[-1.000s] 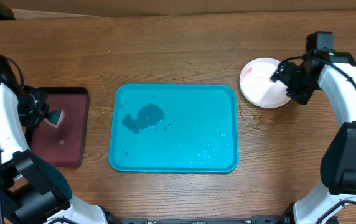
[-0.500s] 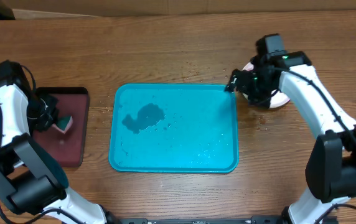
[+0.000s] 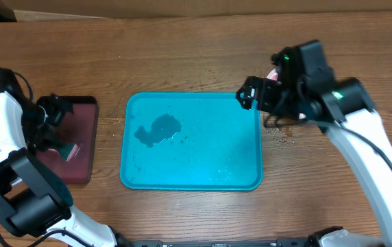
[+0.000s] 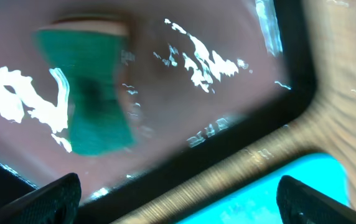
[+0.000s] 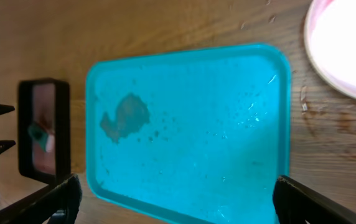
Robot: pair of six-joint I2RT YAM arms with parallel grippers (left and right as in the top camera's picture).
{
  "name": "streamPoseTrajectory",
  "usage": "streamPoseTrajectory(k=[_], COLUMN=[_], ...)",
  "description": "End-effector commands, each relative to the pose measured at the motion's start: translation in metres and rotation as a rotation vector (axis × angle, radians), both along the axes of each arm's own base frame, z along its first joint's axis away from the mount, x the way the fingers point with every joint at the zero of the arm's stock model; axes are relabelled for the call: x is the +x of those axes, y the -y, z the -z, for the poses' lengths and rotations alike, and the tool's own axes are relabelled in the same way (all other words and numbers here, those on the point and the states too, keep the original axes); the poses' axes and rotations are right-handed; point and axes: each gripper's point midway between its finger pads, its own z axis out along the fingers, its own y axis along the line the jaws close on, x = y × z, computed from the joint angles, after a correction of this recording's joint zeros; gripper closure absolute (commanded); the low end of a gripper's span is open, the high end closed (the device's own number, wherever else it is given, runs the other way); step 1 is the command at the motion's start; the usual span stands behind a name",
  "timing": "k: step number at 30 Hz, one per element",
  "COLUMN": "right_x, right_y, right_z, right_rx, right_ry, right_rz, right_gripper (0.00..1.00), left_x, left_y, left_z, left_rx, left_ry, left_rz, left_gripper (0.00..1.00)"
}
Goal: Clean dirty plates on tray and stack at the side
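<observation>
Near done, by look: pull clear high above counter [image 3: 182, 55], no brushing white plate [image 5: 346, 43]. Tray [image 3: 210, 165] mid-counter: no plates, only dark puddle [image 3: 158, 129]. Maroon tray [image 3: 79, 171]: holds sponge [image 4: 91, 99]. Plate on counter just beside tray corner. Right pincer [image 5: 175, 190], left pincer [image 4: 178, 193]: spread wide, empty.
</observation>
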Motion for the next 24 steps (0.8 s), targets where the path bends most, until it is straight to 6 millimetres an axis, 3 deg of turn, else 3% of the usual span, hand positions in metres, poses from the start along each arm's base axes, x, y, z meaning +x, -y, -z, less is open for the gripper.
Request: streamPoseTrajectory(k=[1,5,9,11,15,19,24], right_x=[-0.017,-0.052,-0.084,-0.1,-0.12,-0.126,-0.115], right_y=[0.014,0.024,0.05,0.064,0.078,0.087,0.09], right_z=[-0.033,-0.056,-0.056,-0.052,-0.037,-0.018,-0.007], right_rx=[-0.006,-0.014,-0.136,-0.19,-0.225,-0.251,-0.287], right_ry=[0.102,0.15,0.154,0.158,0.186,0.21,0.226], right_rz=[0.03,0.051,0.134,0.182,0.239,0.264,0.293], right_gripper=[0.0,0.0,0.0,0.0,0.0,0.0,0.0], left_x=[0.019,0.003,-0.017,-0.028,-0.052,-0.072,-0.106], left_y=[0.022,0.035,0.056,0.077,0.114,0.138,0.133], left_z=[-0.073,-0.125,-0.167,-0.18,-0.183,-0.177,-0.167], left_rx=[-0.026,0.075,0.176,0.199,0.205,0.226,0.355], left_ry=[0.248,0.341,0.416,0.447,0.469,0.528,0.59], left_rz=[0.135,0.158,0.209,0.273,0.351,0.371,0.277], left_gripper=[0.0,0.0,0.0,0.0,0.0,0.0,0.0])
